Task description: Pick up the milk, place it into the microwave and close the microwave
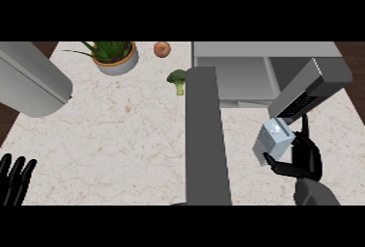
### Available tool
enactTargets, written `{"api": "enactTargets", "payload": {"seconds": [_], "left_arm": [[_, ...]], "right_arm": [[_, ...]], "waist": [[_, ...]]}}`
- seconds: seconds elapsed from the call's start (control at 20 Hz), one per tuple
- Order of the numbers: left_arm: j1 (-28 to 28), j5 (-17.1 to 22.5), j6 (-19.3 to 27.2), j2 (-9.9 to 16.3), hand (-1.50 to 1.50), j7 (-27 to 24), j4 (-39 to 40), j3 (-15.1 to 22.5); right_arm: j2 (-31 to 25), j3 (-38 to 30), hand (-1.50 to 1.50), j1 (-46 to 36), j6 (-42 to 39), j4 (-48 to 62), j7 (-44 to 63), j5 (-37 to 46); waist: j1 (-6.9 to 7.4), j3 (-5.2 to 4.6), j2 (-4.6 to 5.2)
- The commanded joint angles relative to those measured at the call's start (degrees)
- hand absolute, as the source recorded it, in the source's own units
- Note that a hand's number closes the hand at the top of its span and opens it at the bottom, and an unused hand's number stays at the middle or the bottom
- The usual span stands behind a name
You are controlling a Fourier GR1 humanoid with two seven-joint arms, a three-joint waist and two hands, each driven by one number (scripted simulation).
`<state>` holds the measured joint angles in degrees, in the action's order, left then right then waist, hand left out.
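Milk (275, 140) clasped in curled right hand (303, 161), raised near counter's (121, 140) right edge, before open microwave (249, 72). Left hand (14, 181) resting open, fingers up, at counter's lower left corner.

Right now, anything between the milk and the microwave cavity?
Nothing visible blocks it. The right hand holds the milk just in front of the microwave, whose door swings out to the milk's left. The opening ahead looks bare; the control panel sits close on the right.
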<state>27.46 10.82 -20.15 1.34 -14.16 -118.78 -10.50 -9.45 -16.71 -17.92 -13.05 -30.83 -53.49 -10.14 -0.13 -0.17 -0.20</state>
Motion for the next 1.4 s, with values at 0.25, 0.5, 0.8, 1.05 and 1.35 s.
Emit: {"api": "enactTargets", "payload": {"seconds": [0.25,0.5,0.8,1.05,1.35], "left_arm": [[1.4,-2.2,0.2,-1.3,-1.5,-1.0,-1.1,1.1],[4.9,2.7,-2.9,0.0,-1.5,-1.5,-1.3,-3.3],[0.7,3.4,-1.4,0.2,-1.5,2.0,-2.1,-3.4],[5.1,6.6,-5.9,1.1,-1.5,0.8,-2.4,-5.2],[3.2,6.4,-7.3,1.2,-1.5,-2.0,1.9,-8.7]], "right_arm": [[4.1,8.0,1.5,1.4,-3.8,-8.1,1.0,3.1],[4.5,13.8,1.5,13.3,-3.3,-26.7,9.8,3.7],[8.5,19.6,1.5,24.7,2.3,-50.2,22.0,3.4],[9.4,29.7,1.5,29.9,14.3,-61.1,29.4,0.3],[9.4,32.5,1.5,23.9,22.8,-65.6,36.3,1.6]], "waist": [[0.26,0.14,0.02],[-0.58,0.03,-0.37],[-0.5,0.11,-0.07],[0.09,0.14,-0.01],[0.36,0.16,0.11]]}}
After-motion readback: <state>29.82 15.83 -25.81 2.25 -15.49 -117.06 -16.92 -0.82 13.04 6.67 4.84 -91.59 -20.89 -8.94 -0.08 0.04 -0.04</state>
